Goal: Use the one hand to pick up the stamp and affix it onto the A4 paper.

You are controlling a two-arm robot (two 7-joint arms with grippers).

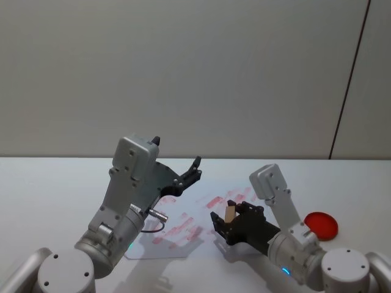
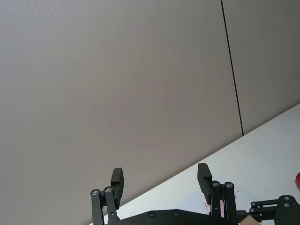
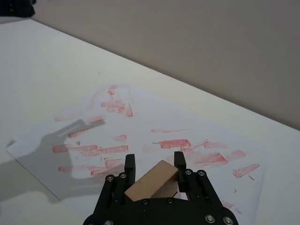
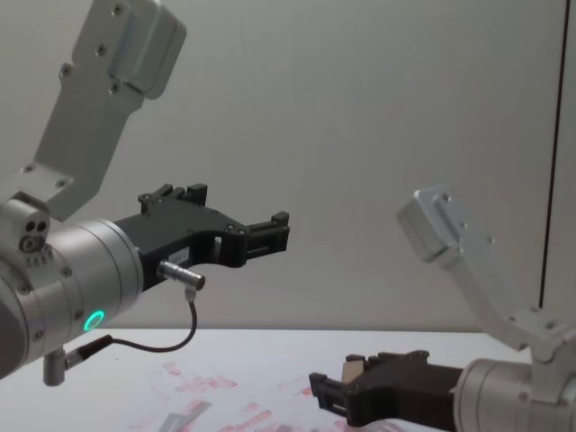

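The right gripper (image 3: pixel 154 161) is clamped on the tan wooden stamp (image 3: pixel 152 180), one end of the block stopping just short of the fingertips, over the near part of the A4 paper (image 3: pixel 154 124). The sheet lies flat on the white table (image 1: pixel 49 183), smeared with red marks. The round red ink pad (image 1: pixel 321 224) sits to its right. The left gripper (image 2: pixel 160 174) hangs raised above the paper's left side, fingers apart
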